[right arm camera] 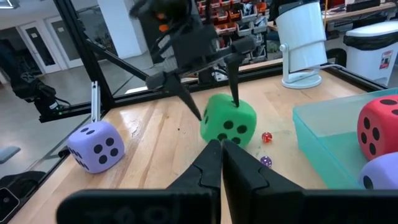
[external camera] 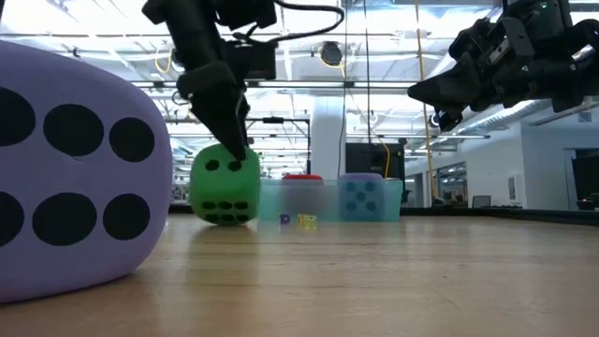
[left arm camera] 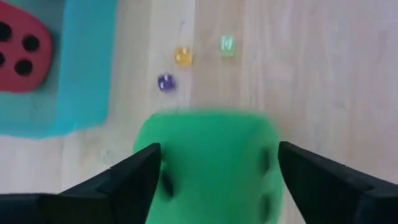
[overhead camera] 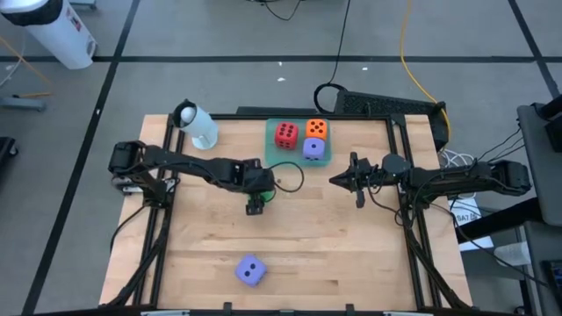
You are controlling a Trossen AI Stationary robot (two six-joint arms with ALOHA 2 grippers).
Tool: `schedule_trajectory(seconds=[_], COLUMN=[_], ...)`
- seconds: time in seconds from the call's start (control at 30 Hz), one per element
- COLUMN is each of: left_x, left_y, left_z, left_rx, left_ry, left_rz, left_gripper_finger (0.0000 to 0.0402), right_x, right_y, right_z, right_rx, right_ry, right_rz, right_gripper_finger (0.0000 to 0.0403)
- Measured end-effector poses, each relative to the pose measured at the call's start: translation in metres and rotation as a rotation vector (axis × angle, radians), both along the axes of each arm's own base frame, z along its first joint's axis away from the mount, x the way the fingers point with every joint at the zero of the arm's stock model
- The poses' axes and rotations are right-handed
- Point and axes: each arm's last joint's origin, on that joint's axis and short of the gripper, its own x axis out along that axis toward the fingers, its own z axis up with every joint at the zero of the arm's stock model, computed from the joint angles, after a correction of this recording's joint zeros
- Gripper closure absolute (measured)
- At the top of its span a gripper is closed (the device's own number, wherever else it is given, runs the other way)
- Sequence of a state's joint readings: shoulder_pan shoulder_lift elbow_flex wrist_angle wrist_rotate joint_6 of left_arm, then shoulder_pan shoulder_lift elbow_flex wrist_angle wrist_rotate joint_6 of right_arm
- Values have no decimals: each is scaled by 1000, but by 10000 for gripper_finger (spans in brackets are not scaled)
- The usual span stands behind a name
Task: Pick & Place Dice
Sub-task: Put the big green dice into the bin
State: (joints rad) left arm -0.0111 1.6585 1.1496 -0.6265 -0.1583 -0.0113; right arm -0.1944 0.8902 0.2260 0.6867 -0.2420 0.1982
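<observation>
The green die (right arm camera: 227, 121) sits mid-table between the fingers of my left gripper (left arm camera: 217, 155), which comes down on it at a slant. In the high view the gripper (overhead camera: 257, 197) hides most of the die. A red die (overhead camera: 286, 133), an orange die (overhead camera: 317, 129) and a purple-blue die (overhead camera: 313, 147) lie in the green tray (overhead camera: 274, 149) at the far edge. Another purple-blue die (overhead camera: 250, 270) rests on the table near the front edge. My right gripper (overhead camera: 335, 180) hovers shut, level, right of centre. My left gripper has the green die between its two fingers, one on each of two opposite sides (left arm camera: 149, 168), slanting down from above and from the table's left. In the low view the die's underside (external camera: 225, 221) is at table height; it is not lifted clear.
A white cylinder (overhead camera: 198, 125) stands at the table's far left corner. Three tiny translucent dice (left arm camera: 183, 56) lie on the wood between the green die and the tray. Bare wood lies between the centre and the near purple-blue die.
</observation>
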Motion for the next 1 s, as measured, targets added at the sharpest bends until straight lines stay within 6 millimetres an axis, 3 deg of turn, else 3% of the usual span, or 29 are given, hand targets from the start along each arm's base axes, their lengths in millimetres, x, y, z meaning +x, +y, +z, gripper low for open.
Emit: schedule_trajectory(seconds=[0.3, 0.5, 0.8, 1.0], left_x=[-3, -3, -5, -11], left_y=[3, -5, -34, -42], left_z=[2, 2, 7, 22], left_rx=[-91, -112, -94, 8], left_ry=[12, 18, -7, -38], left_rz=[17, 23, -62, -22], left_gripper_finger=[153, 167, 114, 41], right_x=[0, 0, 0, 0], right_y=[0, 0, 0, 0], right_z=[0, 0, 0, 0], right_rx=[9, 9, 9, 7], right_ry=[-4, -4, -4, -4], right_rz=[0, 0, 1, 1], right_gripper_finger=[399, 399, 399, 399])
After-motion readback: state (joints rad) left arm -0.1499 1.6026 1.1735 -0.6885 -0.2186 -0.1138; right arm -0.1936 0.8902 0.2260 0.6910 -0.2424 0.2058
